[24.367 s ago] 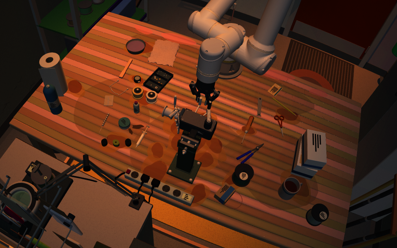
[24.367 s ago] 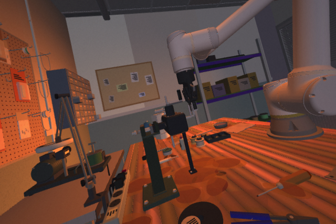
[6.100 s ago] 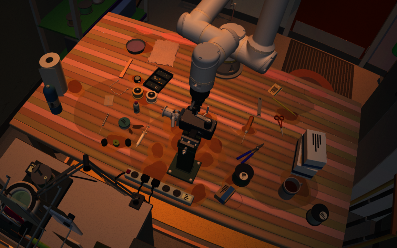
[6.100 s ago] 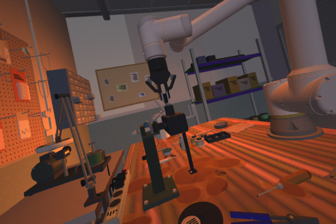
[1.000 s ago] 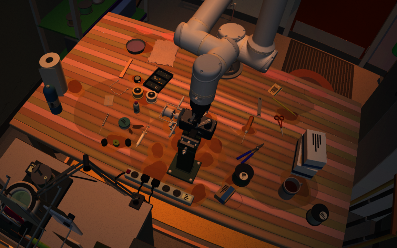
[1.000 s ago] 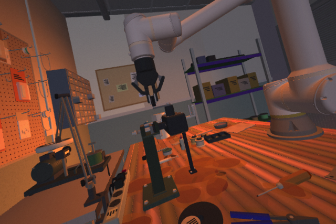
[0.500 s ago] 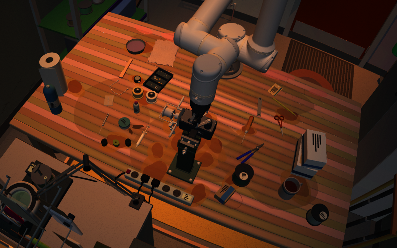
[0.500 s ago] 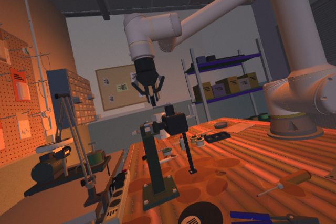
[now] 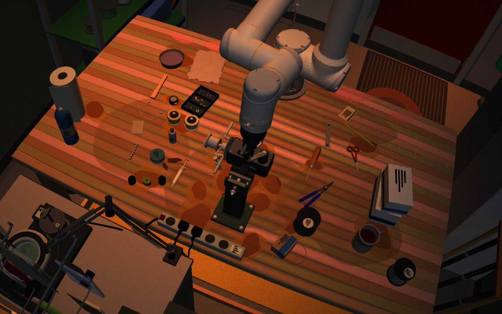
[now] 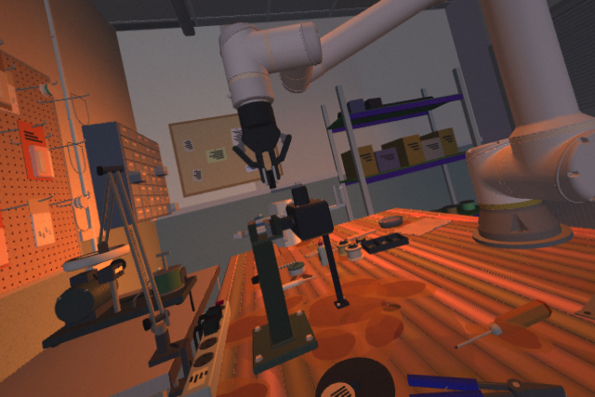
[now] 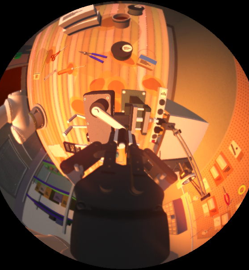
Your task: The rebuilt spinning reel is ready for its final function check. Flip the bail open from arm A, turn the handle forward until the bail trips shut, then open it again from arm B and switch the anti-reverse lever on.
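Note:
At the middle of the bench the spinning reel (image 9: 245,154) sits clamped on a black stand (image 9: 234,199), its spool (image 9: 212,142) and wire bail pointing toward the far left. The pale handle crank (image 11: 106,118) runs from the side of the dark reel body (image 11: 98,110) to a small knob (image 11: 120,145). My gripper (image 10: 269,176) hangs just above the reel body, pointing down, and is closed on that handle knob (image 10: 271,184). The anti-reverse lever is not distinguishable.
Behind the reel lie a parts tray (image 9: 200,100), small spools (image 9: 182,119) and the arm's base (image 10: 521,219). A screwdriver (image 9: 312,160), pliers (image 9: 315,193), a tape roll (image 9: 307,222) and a power strip (image 9: 202,236) lie around the stand.

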Controlling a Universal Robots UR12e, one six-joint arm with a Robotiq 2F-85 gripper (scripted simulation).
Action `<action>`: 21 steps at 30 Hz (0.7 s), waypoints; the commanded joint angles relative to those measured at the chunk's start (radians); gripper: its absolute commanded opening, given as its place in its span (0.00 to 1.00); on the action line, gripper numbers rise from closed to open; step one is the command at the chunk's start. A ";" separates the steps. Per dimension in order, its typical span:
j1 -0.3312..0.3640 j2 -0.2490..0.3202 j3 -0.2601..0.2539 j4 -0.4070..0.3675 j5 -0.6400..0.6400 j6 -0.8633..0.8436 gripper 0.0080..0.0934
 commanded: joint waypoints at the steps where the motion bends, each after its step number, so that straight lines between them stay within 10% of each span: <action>1: 0.000 0.000 -0.001 0.000 0.001 0.000 0.00; 21: 0.000 0.000 -0.001 0.000 0.000 0.000 0.11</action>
